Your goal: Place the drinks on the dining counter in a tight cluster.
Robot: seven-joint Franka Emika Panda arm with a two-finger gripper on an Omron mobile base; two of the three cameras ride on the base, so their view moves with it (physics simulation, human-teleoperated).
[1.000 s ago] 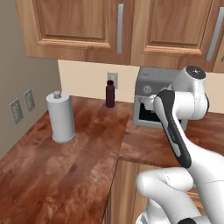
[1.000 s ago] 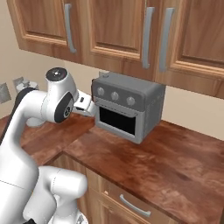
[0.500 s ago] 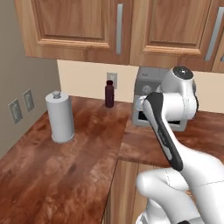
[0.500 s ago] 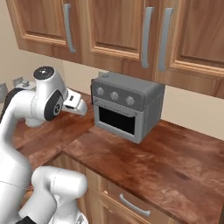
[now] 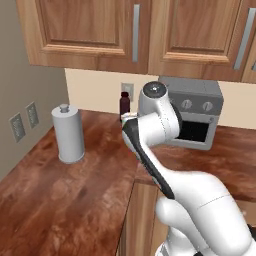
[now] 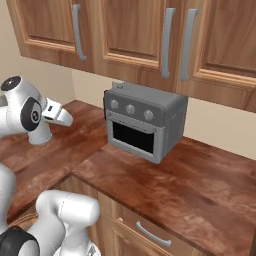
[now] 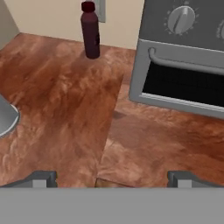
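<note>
Grey toaster oven point(image 6: 145, 122) on worktop point(image 6: 165, 185) by back wall, door shut. Paper-towel roll point(image 5: 68, 133) upright near left wall w/ outlets point(image 5: 24, 120). Wood cabinets point(image 5: 90, 30) above.

A glossy white arm point(image 5: 165, 165) of rounded segments, with dark grey joint bands and round joint caps.

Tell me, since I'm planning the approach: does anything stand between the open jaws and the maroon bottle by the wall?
Nothing visible does. In the hand view, bare worktop runs from the gripper to the maroon bottle; the toaster oven stands off to one side.
</note>
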